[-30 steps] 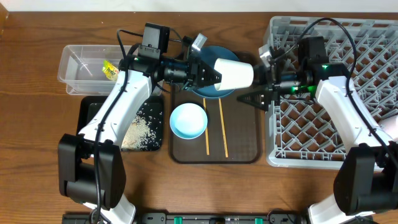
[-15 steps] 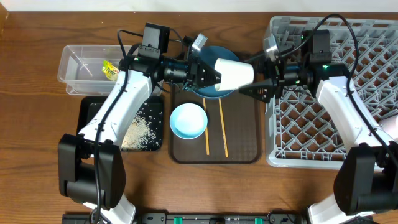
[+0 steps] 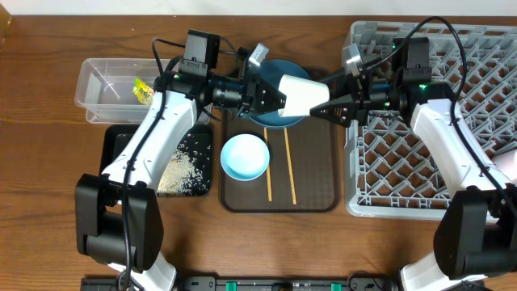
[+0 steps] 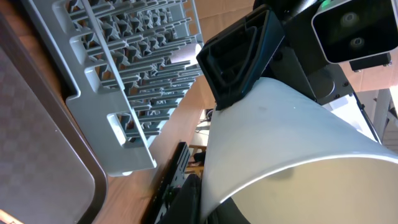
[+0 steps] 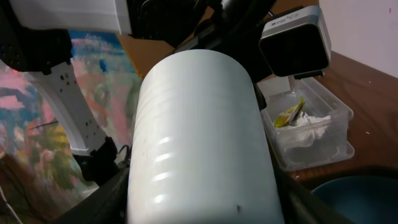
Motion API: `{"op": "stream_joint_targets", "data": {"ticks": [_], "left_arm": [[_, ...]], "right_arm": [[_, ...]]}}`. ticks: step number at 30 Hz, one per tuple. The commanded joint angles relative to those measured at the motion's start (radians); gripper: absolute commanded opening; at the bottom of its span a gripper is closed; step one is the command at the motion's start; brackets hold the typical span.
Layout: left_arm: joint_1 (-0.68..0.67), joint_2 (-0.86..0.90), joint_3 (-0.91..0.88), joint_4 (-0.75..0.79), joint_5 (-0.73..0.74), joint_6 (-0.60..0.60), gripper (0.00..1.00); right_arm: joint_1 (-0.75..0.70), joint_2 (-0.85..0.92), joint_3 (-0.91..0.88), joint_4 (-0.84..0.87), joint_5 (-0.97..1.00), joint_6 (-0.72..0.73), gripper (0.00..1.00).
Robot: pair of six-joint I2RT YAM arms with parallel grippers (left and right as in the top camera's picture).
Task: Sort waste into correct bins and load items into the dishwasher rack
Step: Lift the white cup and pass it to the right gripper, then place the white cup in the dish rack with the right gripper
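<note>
The left gripper (image 3: 273,95) is clamped on the cup (image 3: 303,95) at its rim, holding it sideways above the plate (image 3: 284,66). The right gripper (image 3: 323,97) straddles the cup's base. Both fingers grip it.

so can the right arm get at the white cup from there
Yes: the right fingers grip the other end of the white cup, which the left fingers hold sideways in the air; nothing blocks it.
</note>
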Motion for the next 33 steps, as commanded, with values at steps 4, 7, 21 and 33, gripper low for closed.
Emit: {"op": "stream_joint_targets", "data": {"ticks": [4,7,21,33], "left_arm": [[-0.001,0.006,0.0,-0.01,-0.075,0.026,0.48],[0.0,0.006,0.0,-0.09,-0.319,0.055,0.56],[0.085,-0.129,0.0,-0.414,-1.1,0.115,0.66],[0.09,-0.229,0.0,-0.426,-1.151,0.114,0.66]], "right_arm": [[-0.003,-0.006,-0.002,-0.005,0.041,0.091,0.46],[-0.004,-0.006,-0.002,-0.012,0.143,0.175,0.41],[-0.165,-0.123,0.083,-0.475,0.893,0.254,0.16],[-0.463,-0.168,0.245,-0.673,1.415,0.504,0.01]]}}
